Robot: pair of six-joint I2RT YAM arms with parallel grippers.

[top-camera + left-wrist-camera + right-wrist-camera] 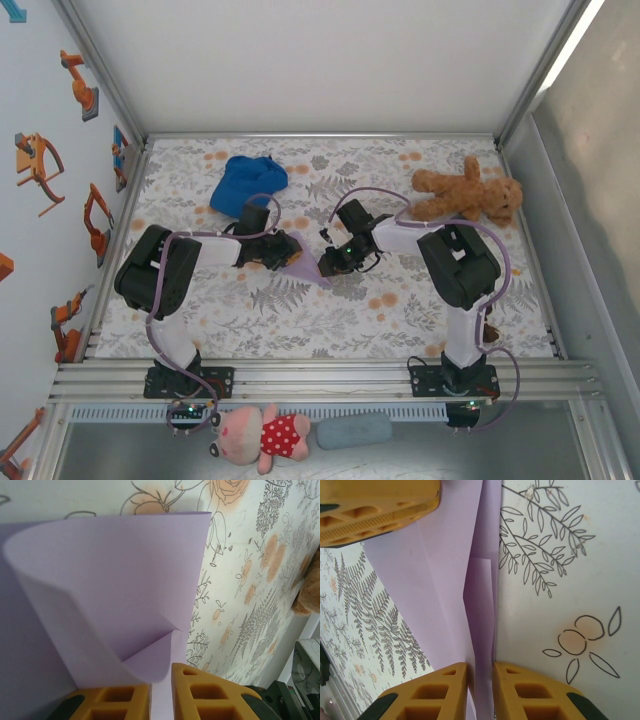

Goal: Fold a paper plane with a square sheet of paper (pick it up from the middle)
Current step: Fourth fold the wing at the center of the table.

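Our two arms meet over the middle of the flowery table (pixel 420 310). The lavender paper (pixel 308 268) sits right between them, so both arms are just as near to it. The left gripper (pixel 161 687) has its jaws close together but not shut on the curled bottom edge, and the right gripper (pixel 480 680) isn't shut on the paper either, with the long fold running straight out from its jaws toward the left one.

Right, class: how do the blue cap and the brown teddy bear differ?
The blue cap is a crumpled heap, back left; the brown teddy bear is furry, sprawled flat, back right. The cap spans less than the teddy bear. Both are soft, lying untouched on the table.
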